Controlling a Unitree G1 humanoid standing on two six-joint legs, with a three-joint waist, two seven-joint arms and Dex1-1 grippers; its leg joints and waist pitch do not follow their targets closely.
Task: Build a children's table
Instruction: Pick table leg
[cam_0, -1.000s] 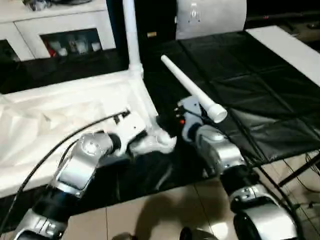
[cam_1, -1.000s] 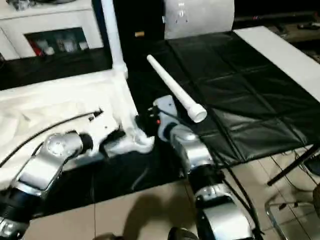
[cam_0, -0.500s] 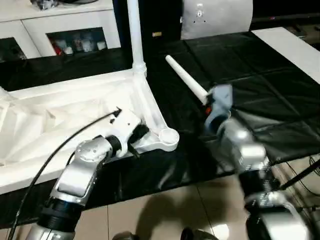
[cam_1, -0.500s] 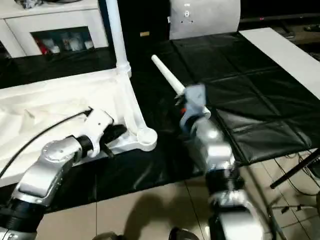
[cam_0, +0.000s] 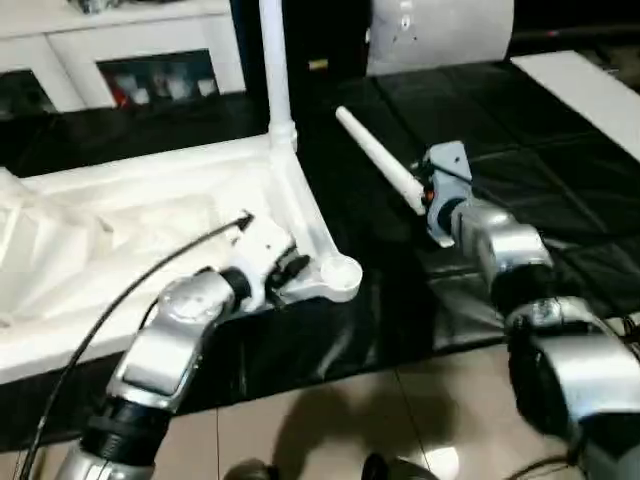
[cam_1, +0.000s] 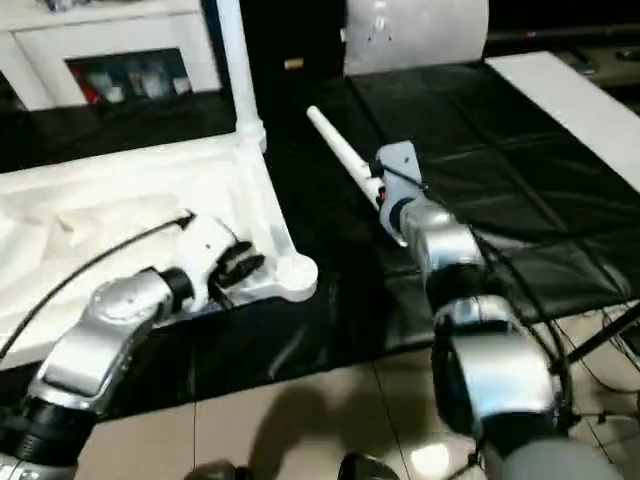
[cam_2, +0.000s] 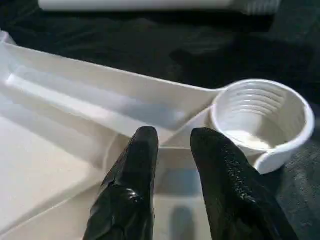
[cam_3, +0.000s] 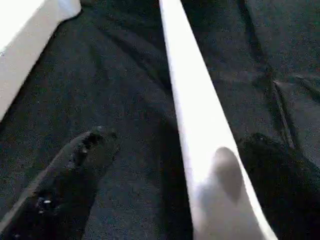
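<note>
The children's table lies upside down on a black mat, its white ribbed underside (cam_0: 130, 230) facing up. One white leg (cam_0: 272, 60) stands upright in the far corner socket. The near corner socket (cam_0: 342, 274) is empty. My left gripper (cam_0: 292, 268) hovers just beside that socket (cam_2: 260, 117), its black fingers (cam_2: 140, 165) a little apart with nothing between them. A loose tapered leg (cam_0: 372, 158) lies on the mat. My right gripper (cam_0: 428, 198) stands wide open astride its thick end, the leg (cam_3: 190, 100) running between the fingers (cam_3: 80, 155).
A white cabinet with shelves (cam_0: 150, 60) stands at the back left. A pale grey panel (cam_0: 440, 30) stands behind the mat and a white board (cam_0: 590, 90) lies at the far right. Tiled floor (cam_0: 330, 420) runs along the mat's near edge.
My left gripper has let go of the table's near corner and its fingers have parted. My right arm has swung out over the loose leg and now straddles it.
</note>
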